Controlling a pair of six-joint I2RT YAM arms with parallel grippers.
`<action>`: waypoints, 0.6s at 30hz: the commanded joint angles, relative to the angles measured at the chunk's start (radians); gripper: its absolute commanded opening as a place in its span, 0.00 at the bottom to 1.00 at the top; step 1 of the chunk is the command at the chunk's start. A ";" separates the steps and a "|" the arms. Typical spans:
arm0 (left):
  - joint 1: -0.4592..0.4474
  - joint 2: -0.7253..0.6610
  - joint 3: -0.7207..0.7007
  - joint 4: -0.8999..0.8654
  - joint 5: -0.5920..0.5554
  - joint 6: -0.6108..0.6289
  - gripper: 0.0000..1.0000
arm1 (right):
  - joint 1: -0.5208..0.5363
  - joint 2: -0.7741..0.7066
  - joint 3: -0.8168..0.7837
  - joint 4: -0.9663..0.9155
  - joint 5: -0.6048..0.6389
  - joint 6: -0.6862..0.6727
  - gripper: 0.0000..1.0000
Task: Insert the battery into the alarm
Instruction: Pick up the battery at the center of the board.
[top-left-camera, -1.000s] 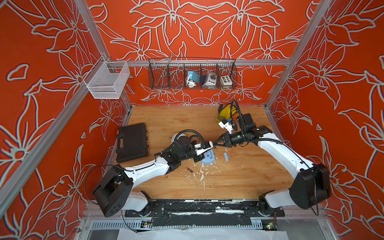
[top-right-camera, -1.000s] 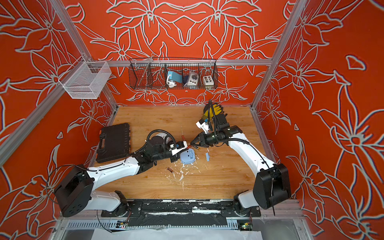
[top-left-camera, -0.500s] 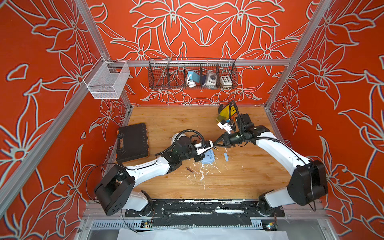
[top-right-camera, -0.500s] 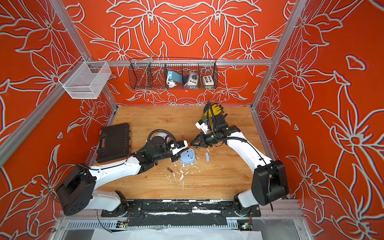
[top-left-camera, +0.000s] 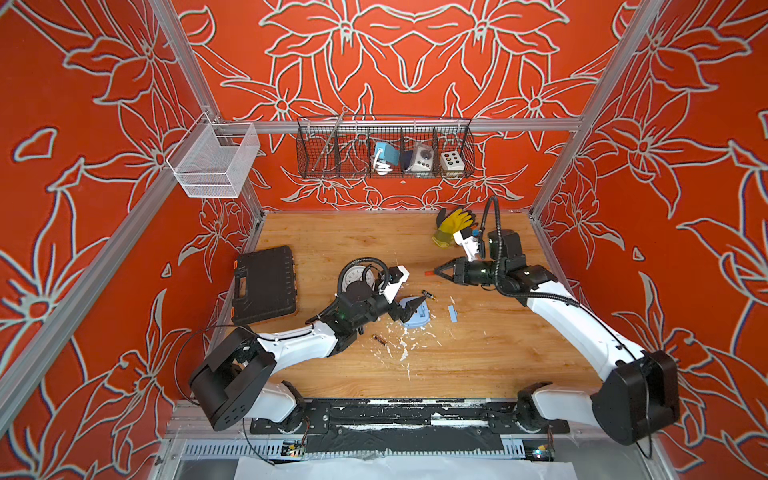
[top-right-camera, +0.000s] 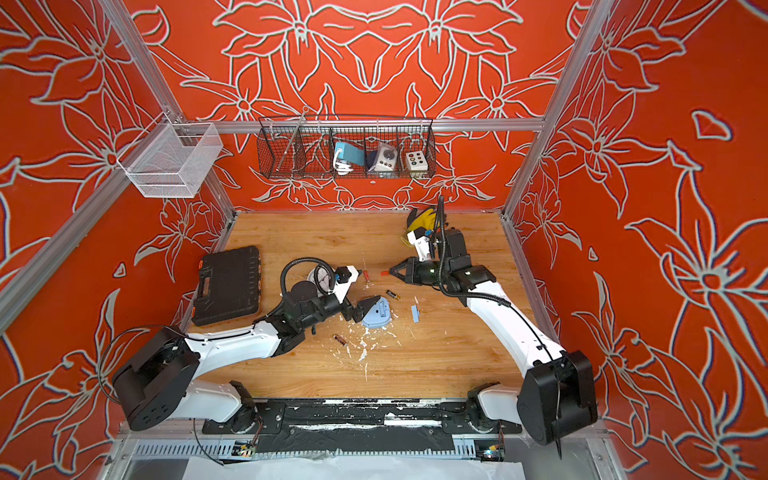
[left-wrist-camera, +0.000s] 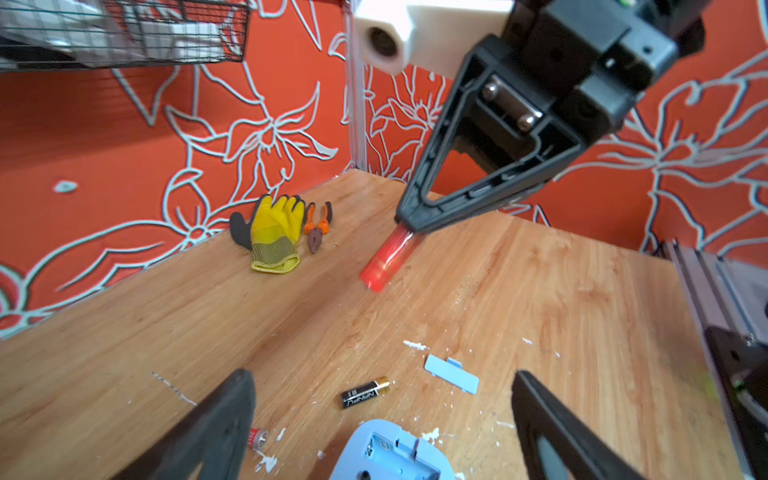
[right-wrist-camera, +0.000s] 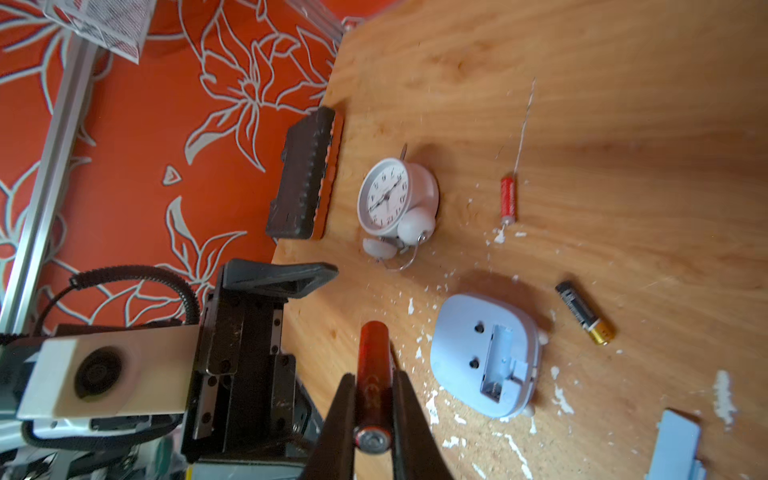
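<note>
Your table (top-left-camera: 478, 365) is cluttered, and that is the first hazard. White crumbs lie all round the work spot and could get into the battery slot.

The black case (top-left-camera: 266, 284) at 9 o'clock is well apart and no threat.

Your left gripper (top-left-camera: 409, 308) hangs over the alarm with its jaws spread wide and gripping nothing. Nothing steadies the alarm, so a push from the other side would probably slide it across the wood. The left gripper also blocks the way in, so the two arms may collide if you bring the right one straight across.

Your right gripper (top-left-camera: 439, 272), at about 1 o'clock from the alarm, pinches the red battery (right-wrist-camera: 373, 353) lengthwise, with one end sticking out past the tips. Held like that it would enter nose first, so it may jam on a contact, twist in the jaws or slip out.

The blue alarm (right-wrist-camera: 465, 345) lies face down on the table with its slot (right-wrist-camera: 498, 357) uncovered. You cannot read the polarity marks from here, so check them.

The cover (left-wrist-camera: 451, 374) rests at 3 o'clock, clear of the alarm.

A black battery (left-wrist-camera: 365, 392) lies near the alarm at 1 o'clock, right on your approach line, so a low sweep could knock it away
</note>
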 joint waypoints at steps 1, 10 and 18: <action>0.007 -0.039 -0.041 0.251 0.007 -0.289 0.95 | -0.008 -0.057 -0.047 0.186 0.130 0.059 0.06; 0.007 0.009 -0.043 0.535 -0.013 -0.801 0.98 | -0.015 -0.187 -0.196 0.497 0.253 0.204 0.06; -0.030 0.100 0.031 0.654 -0.032 -1.035 0.96 | -0.016 -0.198 -0.271 0.739 0.235 0.310 0.05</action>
